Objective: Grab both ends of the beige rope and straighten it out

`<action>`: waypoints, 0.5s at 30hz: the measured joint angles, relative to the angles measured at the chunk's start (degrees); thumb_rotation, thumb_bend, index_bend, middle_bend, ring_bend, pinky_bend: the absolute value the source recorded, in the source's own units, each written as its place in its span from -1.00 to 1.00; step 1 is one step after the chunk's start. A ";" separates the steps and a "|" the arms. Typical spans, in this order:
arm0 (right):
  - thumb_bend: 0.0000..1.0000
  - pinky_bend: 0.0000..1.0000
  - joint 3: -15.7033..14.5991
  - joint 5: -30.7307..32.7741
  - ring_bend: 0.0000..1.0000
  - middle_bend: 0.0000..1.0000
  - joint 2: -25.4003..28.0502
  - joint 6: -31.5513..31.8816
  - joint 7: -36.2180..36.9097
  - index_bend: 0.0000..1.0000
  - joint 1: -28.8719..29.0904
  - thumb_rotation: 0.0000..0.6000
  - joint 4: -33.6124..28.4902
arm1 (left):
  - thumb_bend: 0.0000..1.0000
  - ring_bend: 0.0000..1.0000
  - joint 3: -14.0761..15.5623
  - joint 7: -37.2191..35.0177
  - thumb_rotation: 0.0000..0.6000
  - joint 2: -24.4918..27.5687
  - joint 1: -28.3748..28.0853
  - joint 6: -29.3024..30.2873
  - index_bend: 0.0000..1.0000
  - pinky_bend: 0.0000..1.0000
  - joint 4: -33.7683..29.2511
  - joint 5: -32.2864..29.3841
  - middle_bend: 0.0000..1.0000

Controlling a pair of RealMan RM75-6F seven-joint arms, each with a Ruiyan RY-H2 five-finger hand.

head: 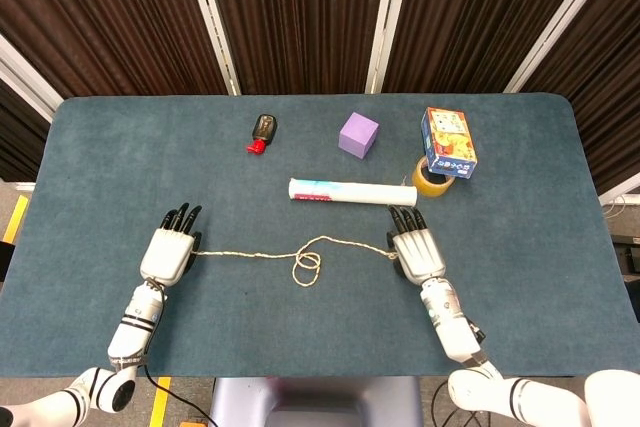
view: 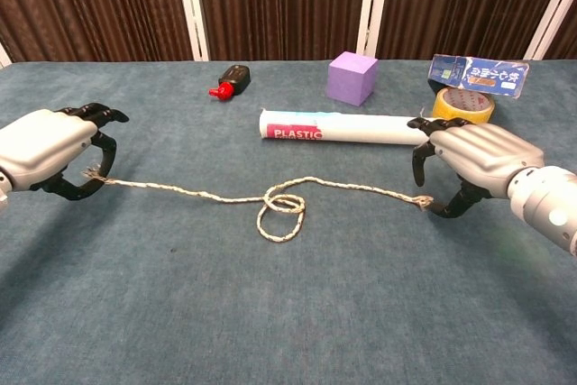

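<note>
The beige rope (head: 262,254) (view: 198,193) lies across the blue-green table, with a small coil (view: 281,216) in its middle. My left hand (head: 170,249) (view: 47,149) pinches the frayed left end between thumb and fingers, and that end sits slightly off the cloth. My right hand (head: 415,250) (view: 473,158) arches over the knotted right end (view: 422,202). Its fingers are curved and apart, the thumb is just right of the knot, and the knot still lies on the table.
A white tube marked PLASTIC (view: 352,127) lies just behind the rope, close to my right hand. Further back are a purple cube (view: 352,77), a yellow tape roll (view: 463,113) under a blue box (view: 478,72), and a black bottle with a red cap (view: 231,80).
</note>
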 measured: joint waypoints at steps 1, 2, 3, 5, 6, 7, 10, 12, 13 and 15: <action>-0.25 -1.00 0.08 0.57 -1.00 -0.93 -0.39 -0.20 -0.34 0.16 0.33 1.00 0.52 | -0.06 -1.00 0.00 -0.10 1.00 0.01 -0.01 -0.04 0.23 -0.67 0.05 -0.03 -0.85; -0.24 -1.00 0.11 0.89 -1.00 -0.93 -0.64 -0.30 -0.54 0.17 0.52 1.00 0.87 | -0.06 -1.00 0.01 -0.23 1.00 0.01 -0.02 -0.09 0.23 -0.67 0.15 -0.07 -0.85; -0.22 -1.00 0.14 1.17 -1.00 -0.92 -0.85 -0.39 -0.67 0.18 0.68 1.00 1.18 | -0.06 -1.00 0.02 -0.32 1.00 0.00 -0.02 -0.15 0.23 -0.67 0.26 -0.11 -0.85; -0.17 -1.00 0.22 1.91 -1.00 -0.90 -1.26 -0.69 -0.88 0.21 1.01 1.00 1.83 | -0.07 -1.00 0.04 -0.49 1.00 0.00 -0.05 -0.35 0.23 -0.67 0.57 -0.22 -0.85; -0.16 -1.00 0.27 2.25 -1.00 -0.90 -1.45 -0.84 -0.94 0.21 1.15 1.00 2.09 | -0.07 -1.00 0.04 -0.56 1.00 0.00 -0.08 -0.41 0.23 -0.67 0.68 -0.26 -0.85; -0.14 -1.00 0.31 2.69 -1.00 -0.90 -1.72 -1.06 -0.99 0.23 1.37 1.00 2.42 | -0.07 -1.00 0.03 -0.66 1.00 -0.01 -0.10 -0.43 0.23 -0.67 0.74 -0.27 -0.85; -0.10 -1.00 0.23 3.13 -1.00 -0.88 -2.26 -1.36 -1.05 0.26 1.94 1.00 3.06 | -0.07 -1.00 -0.02 -1.00 1.00 0.04 -0.14 -0.36 0.23 -0.67 0.82 -0.28 -0.85; -0.09 -1.00 0.09 3.26 -1.00 -0.87 -2.47 -1.40 -1.13 0.28 2.13 1.00 3.32 | -0.07 -1.00 -0.04 -1.20 1.00 0.11 -0.19 -0.37 0.23 -0.67 0.92 -0.27 -0.85; -0.08 -1.00 0.03 3.43 -1.00 -0.87 -2.59 -1.46 -1.20 0.28 2.25 1.00 3.49 | -0.07 -1.00 -0.06 -1.27 1.00 0.14 -0.22 -0.38 0.23 -0.67 0.95 -0.29 -0.85; -0.08 -1.00 -0.02 3.75 -1.00 -0.87 -2.76 -1.57 -1.27 0.28 2.41 1.00 3.68 | -0.07 -1.00 -0.11 -1.39 1.00 0.22 -0.25 -0.35 0.23 -0.67 0.92 -0.31 -0.85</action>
